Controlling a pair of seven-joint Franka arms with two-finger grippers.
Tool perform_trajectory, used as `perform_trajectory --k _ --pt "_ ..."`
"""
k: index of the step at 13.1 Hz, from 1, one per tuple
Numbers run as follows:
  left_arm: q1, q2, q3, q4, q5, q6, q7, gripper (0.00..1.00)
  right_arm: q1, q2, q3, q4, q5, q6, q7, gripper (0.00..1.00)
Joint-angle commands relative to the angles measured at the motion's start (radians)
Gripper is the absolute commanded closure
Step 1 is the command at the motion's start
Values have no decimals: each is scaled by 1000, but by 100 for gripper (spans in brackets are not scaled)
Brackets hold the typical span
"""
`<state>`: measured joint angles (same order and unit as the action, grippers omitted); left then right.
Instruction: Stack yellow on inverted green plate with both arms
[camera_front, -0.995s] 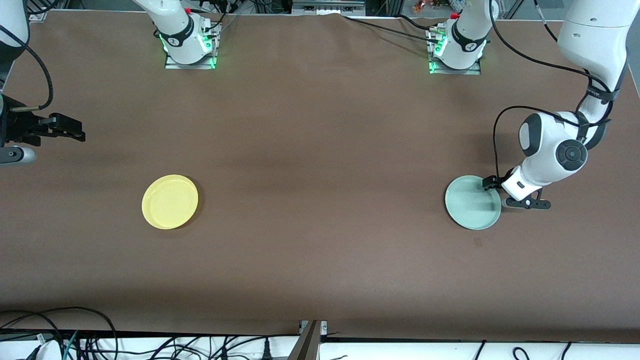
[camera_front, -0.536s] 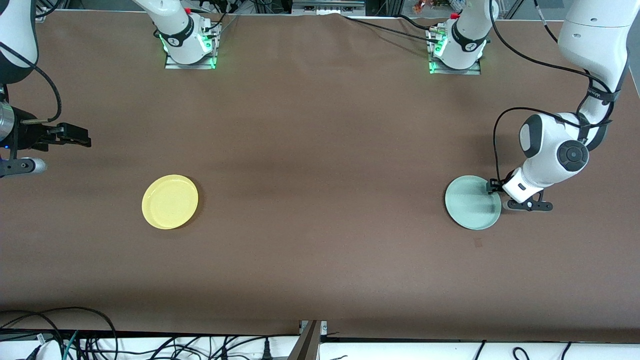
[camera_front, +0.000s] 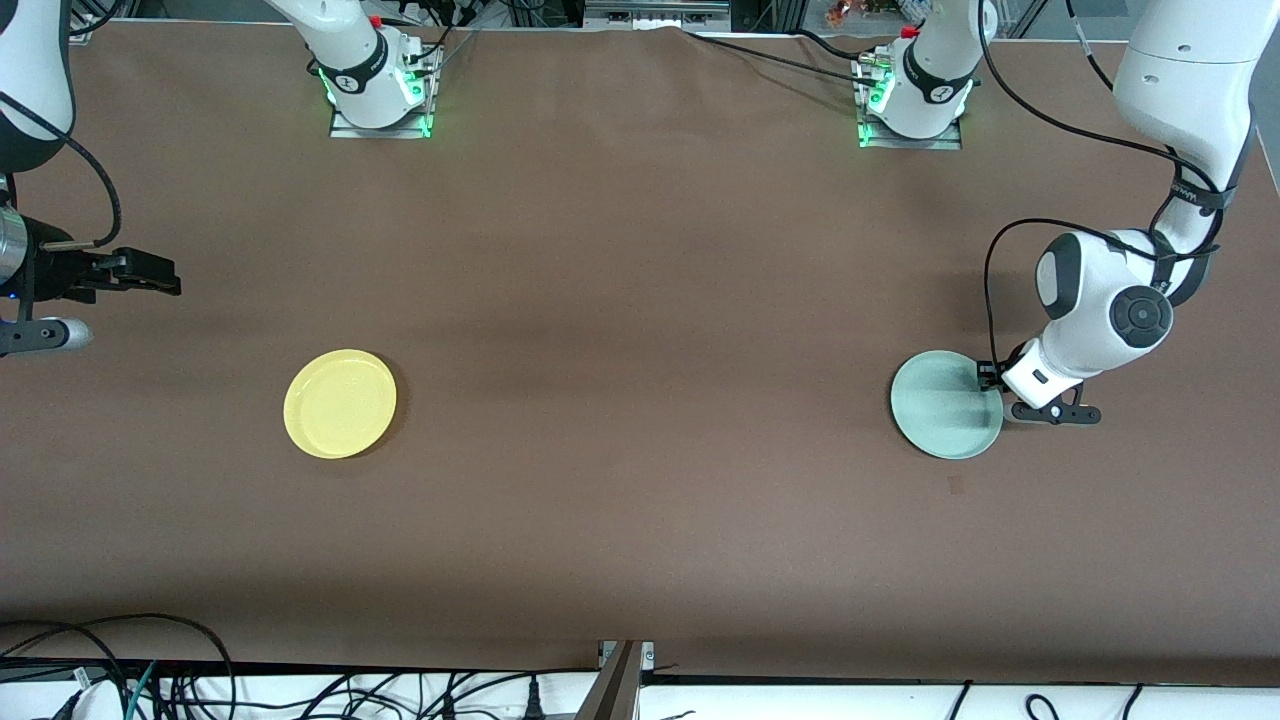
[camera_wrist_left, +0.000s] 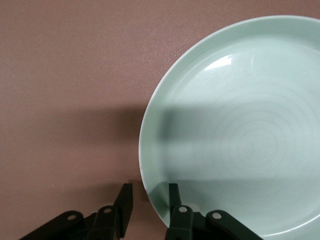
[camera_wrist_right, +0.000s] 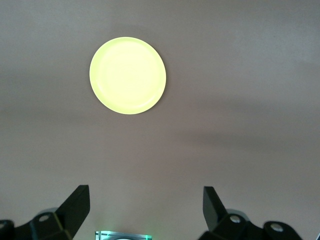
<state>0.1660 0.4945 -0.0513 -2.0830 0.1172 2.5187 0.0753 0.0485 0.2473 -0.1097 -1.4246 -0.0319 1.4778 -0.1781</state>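
The yellow plate (camera_front: 340, 403) lies rim up on the brown table toward the right arm's end, and shows whole in the right wrist view (camera_wrist_right: 128, 75). The pale green plate (camera_front: 940, 405) lies rim up toward the left arm's end. My left gripper (camera_front: 992, 385) is down at that plate's edge, on the side toward the left arm's end of the table. Its fingers stand astride the rim (camera_wrist_left: 149, 192), one over the inside of the green plate (camera_wrist_left: 240, 140), the other outside with a small gap to the rim. My right gripper (camera_front: 150, 272) hangs wide open (camera_wrist_right: 145, 200) high over the table's end, holding nothing.
The two arm bases (camera_front: 380, 90) (camera_front: 910, 100) stand with green lights at the edge farthest from the front camera. Cables (camera_front: 120, 670) lie along the nearest edge. The brown tabletop (camera_front: 640, 350) stretches between the two plates.
The left gripper's fingers have drawn closer together around the green plate's rim. The right gripper has shifted slightly toward the table's middle, then held still.
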Motion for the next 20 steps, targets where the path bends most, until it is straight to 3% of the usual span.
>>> perform_trajectory --k 1,4,10,12,15,17,20 --pt "-5 22 2 32 -5 2 9 66 -21 9 5 7 -5 -11 -14 0" --pt "-2 22 2 32 -4 0 21 99 -28 29 5 0 -3 -7 -11 0" --pt "-6 1 1 46 4 -18 89 100 -71 142 5 -4 7 73 -11 0" --pt "-17 -36 -16 76 4 -102 93 100 -73 167 5 -26 15 122 -11 0" --pt "-31 -36 -76 251 2 -338 78 100 -76 210 7 -123 26 278 -9 0" --pt "-92 -31 -84 354 2 -472 28 100 -91 236 5 -212 76 411 -7 0" --pt "-192 -28 -76 441 7 -561 -31 100 -108 257 5 -272 113 496 -7 0"
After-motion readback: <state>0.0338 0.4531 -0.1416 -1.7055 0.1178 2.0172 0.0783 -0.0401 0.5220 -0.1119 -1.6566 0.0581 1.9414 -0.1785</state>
